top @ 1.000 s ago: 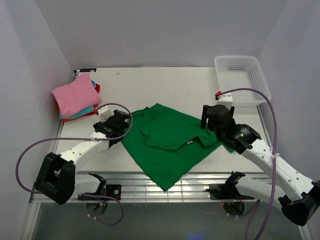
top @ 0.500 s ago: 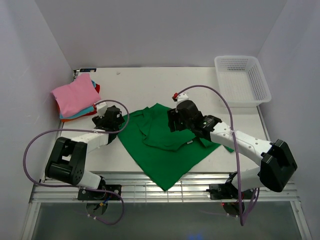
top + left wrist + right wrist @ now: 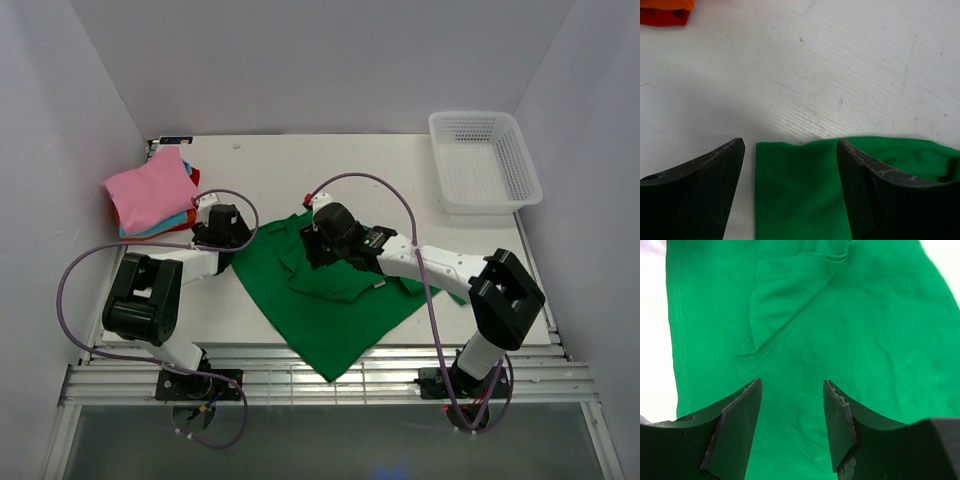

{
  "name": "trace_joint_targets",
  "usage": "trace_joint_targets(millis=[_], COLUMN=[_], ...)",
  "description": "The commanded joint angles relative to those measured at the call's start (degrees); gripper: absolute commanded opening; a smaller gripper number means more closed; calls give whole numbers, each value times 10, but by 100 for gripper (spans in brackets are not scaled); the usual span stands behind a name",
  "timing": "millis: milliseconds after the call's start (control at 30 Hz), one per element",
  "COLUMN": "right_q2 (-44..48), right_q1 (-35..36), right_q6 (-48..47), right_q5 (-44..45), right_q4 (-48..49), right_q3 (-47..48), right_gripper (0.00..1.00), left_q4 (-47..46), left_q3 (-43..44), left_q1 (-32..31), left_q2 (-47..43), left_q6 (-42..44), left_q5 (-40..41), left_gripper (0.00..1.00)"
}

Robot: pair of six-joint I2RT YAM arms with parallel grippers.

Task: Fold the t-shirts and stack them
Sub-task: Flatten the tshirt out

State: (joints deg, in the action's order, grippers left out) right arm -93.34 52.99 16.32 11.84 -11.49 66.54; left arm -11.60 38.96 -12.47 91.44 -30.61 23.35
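Both arms have been swung inward: the right gripper (image 3: 790, 385) is poised over the upper middle of the green t-shirt (image 3: 330, 300), the left gripper (image 3: 790, 142) at its left corner, both parted and empty. The shirt is spread on the desk (image 3: 380, 180), near the folded stack (image 3: 150, 195). Folding is judged barely begun; cloth must next be pinched.

The left arm (image 3: 190, 263) and right arm (image 3: 440, 265) are white tubes with chunky black joint housings, each trailing a looping purple cable (image 3: 372, 176), and the left hand (image 3: 790, 145) and right hand (image 3: 790, 385) carry scuffed black wedge-shaped fingers (image 3: 705, 170).
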Motion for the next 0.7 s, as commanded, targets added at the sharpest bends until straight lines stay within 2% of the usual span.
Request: trace_joint_targets(millis=[0,167,400,667], right_q2=[-18,-81,-172,-245], right_q1=[7,8,16,19], right_q6=[-6,-8,-25,-25], right_q5=[-13,-59,-74,-90], right_q4=[23,38,16,0], right_q3=[39,97,187,214], right_gripper=[58,56,55,53], left_q4=[30,61,91,113], left_q3=[27,53,92,111], left_q1=[3,4,10,15], left_q2=[0,29,73,88], left_q6=[-1,-7,-16,-24], left_q5=[-10,-3,-14,-16], left_gripper=[84,84,84,83])
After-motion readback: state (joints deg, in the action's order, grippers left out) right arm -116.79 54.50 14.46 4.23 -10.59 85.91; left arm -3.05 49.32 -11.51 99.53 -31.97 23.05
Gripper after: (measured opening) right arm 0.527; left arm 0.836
